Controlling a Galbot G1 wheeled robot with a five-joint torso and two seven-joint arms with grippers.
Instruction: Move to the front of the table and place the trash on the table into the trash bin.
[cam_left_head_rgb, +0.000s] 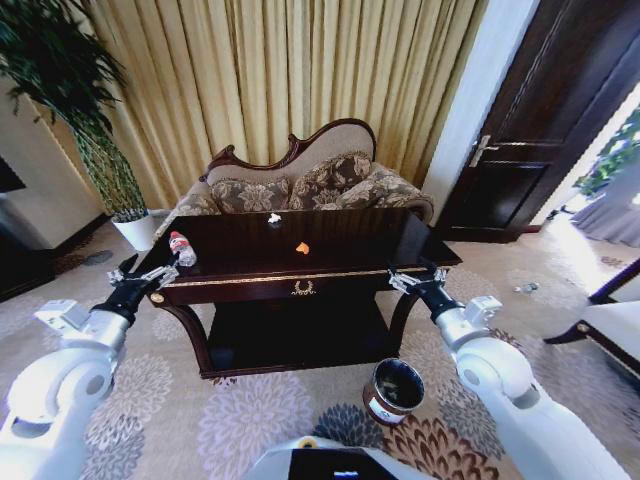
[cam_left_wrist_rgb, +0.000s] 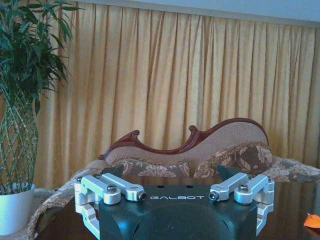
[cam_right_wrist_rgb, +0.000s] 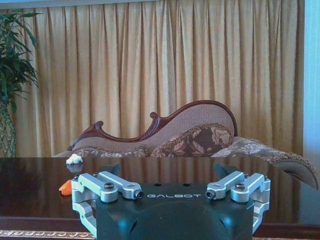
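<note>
The dark glossy table (cam_left_head_rgb: 240, 268) stands straight ahead. On it are a clear bottle with a red cap (cam_left_head_rgb: 181, 248) at the left end, an orange scrap (cam_left_head_rgb: 301, 247) near the middle and a white paper wad (cam_left_head_rgb: 274, 217) toward the back. The trash bin (cam_left_head_rgb: 394, 390) sits on the carpet below the table's front right corner. My left gripper (cam_left_head_rgb: 145, 275) hovers open at the front left corner, close to the bottle. My right gripper (cam_left_head_rgb: 415, 278) hangs open at the front right corner. The right wrist view shows the orange scrap (cam_right_wrist_rgb: 65, 187) and the wad (cam_right_wrist_rgb: 74, 159) beyond the open gripper (cam_right_wrist_rgb: 167, 170). In the left wrist view the left gripper (cam_left_wrist_rgb: 170, 172) is open and the scrap (cam_left_wrist_rgb: 312, 220) lies off to one side.
A floral sofa (cam_left_head_rgb: 300, 185) stands right behind the table, before gold curtains. A tall plant in a white pot (cam_left_head_rgb: 135, 228) is at the back left. A dark door (cam_left_head_rgb: 540, 120) and a chair (cam_left_head_rgb: 610, 325) are on the right. Patterned carpet surrounds the bin.
</note>
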